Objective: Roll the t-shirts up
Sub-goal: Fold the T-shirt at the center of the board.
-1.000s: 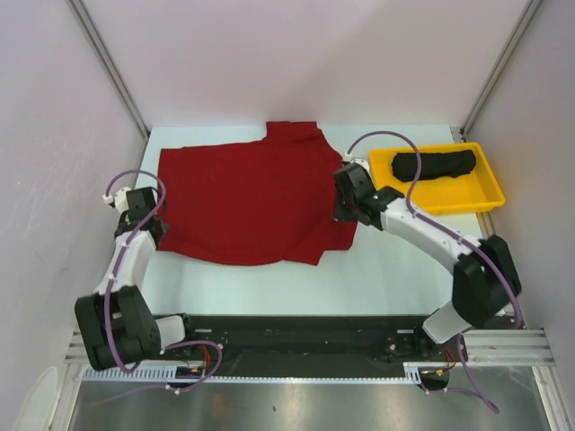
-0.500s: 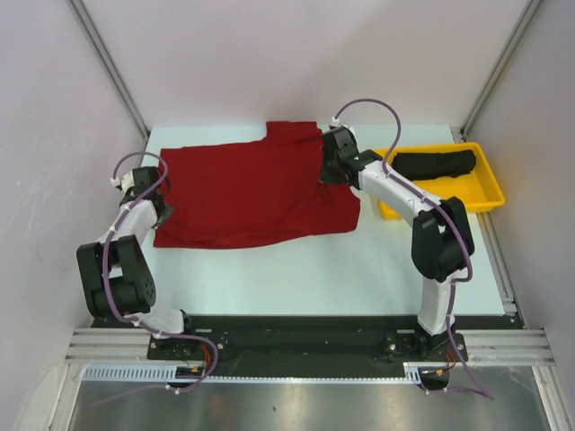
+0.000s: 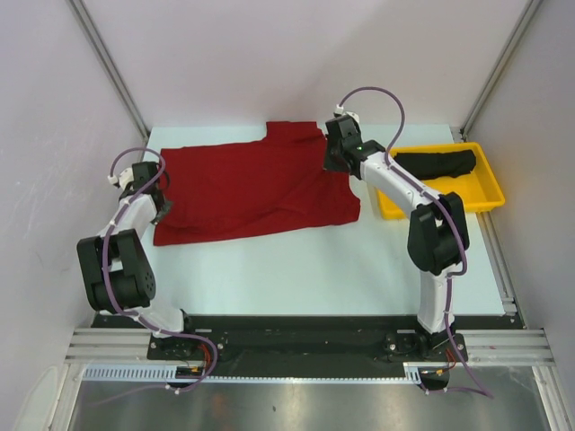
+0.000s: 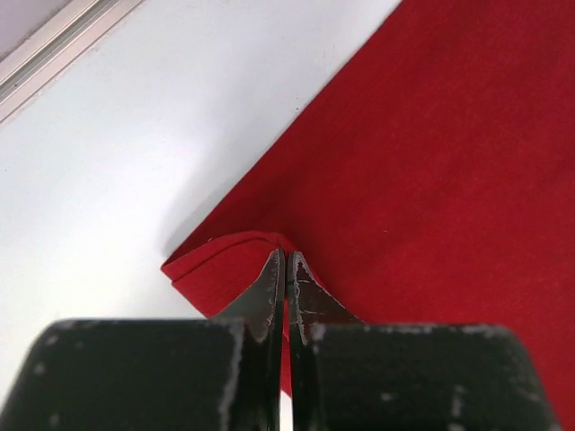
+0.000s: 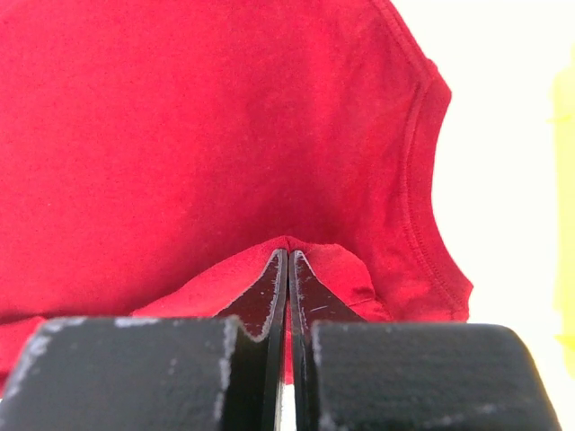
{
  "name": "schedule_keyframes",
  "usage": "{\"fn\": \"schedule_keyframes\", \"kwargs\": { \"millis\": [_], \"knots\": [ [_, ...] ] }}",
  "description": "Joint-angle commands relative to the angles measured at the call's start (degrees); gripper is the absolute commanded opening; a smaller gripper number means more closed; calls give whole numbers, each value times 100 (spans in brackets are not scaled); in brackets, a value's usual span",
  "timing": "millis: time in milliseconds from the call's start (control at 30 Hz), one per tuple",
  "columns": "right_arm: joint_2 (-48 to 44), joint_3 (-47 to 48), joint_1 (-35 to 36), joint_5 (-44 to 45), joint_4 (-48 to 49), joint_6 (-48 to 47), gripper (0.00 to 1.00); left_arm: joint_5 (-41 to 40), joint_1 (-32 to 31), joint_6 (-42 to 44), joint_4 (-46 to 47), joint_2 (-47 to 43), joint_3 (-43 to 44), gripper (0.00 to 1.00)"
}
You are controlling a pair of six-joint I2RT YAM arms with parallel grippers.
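Left gripper (image 4: 286,269) and right gripper (image 5: 287,265) each clamped on a folded edge of the deep red cloth t-shirt (image 3: 252,189), yellow plastic tray (image 3: 449,196) just beside it.

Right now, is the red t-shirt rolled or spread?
Spread, not rolled: the red t-shirt lies flat, left gripper and right gripper pinching folded edges.

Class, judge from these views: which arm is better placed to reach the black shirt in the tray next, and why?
Right, probably. The right gripper pinches the red shirt just beside the tray holding the black shirt. The left gripper pinches the shirt's opposite end. It must release first.
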Motion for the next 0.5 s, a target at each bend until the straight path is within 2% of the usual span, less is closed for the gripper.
{"fn": "schedule_keyframes", "kwargs": {
  "millis": [0, 467],
  "knots": [
    [-41, 38, -111, 201, 347, -114, 0, -214, 8, -165, -62, -118, 198, 0],
    [-261, -578, -428, 8, 663, 18, 0, -214, 52, -156, 96, -232, 127, 0]
  ]
}}
